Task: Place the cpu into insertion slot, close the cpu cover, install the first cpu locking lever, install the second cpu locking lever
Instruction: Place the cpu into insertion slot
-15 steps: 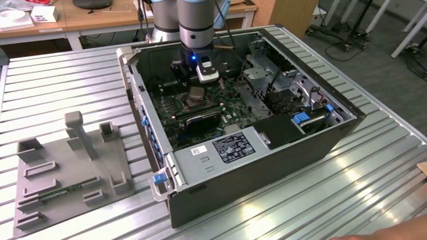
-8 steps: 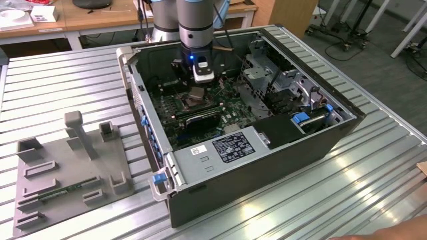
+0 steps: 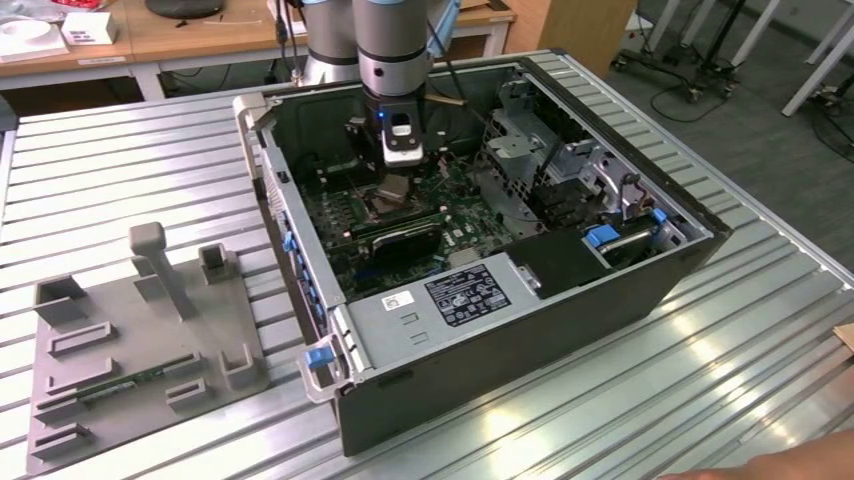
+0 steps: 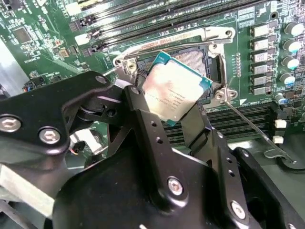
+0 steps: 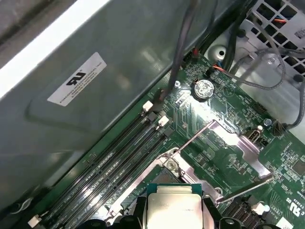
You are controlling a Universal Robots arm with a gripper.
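— Where is the cpu [image 4: 177, 86]?

— Clamped in the pincer [image 4: 170, 109], with a black finger [image 4: 145, 129] on each of two opposite edges. It hangs tilted over the slot [image 4: 196, 58]. Most of it is above the pin field and only its low edge reaches a little past the silvery rim.

— Seated?

— No. It sits askew, its edges not in line with the rim. I cannot tell whether its low edge touches the rim.

— And the cover?

— The cover [image 5: 238, 143] stands swung up off the slot, hinged at one side, so the slot's centre is bare. A thin lever [image 4: 252, 126] slants away from one rim corner.

— How much room is there round the slot?

— Little. Memory slots [image 5: 119, 157] run alongside it in both wrist views. In the first wrist view the case wall rises just beyond them.

— And from outside?

— In the exterior view the arm [image 3: 394, 50] points straight down into the open case [image 3: 561, 360], which lies on the slatted table [image 3: 134, 170]. The pincer is over the board [image 3: 461, 225]. It is between the case wall on the exterior view's left and a metal cage [image 3: 534, 150] on the exterior view's right, and it touches neither.

— Anything else on the table?

— A grey fixture [image 3: 134, 330] on the exterior view's left, well apart from the case.
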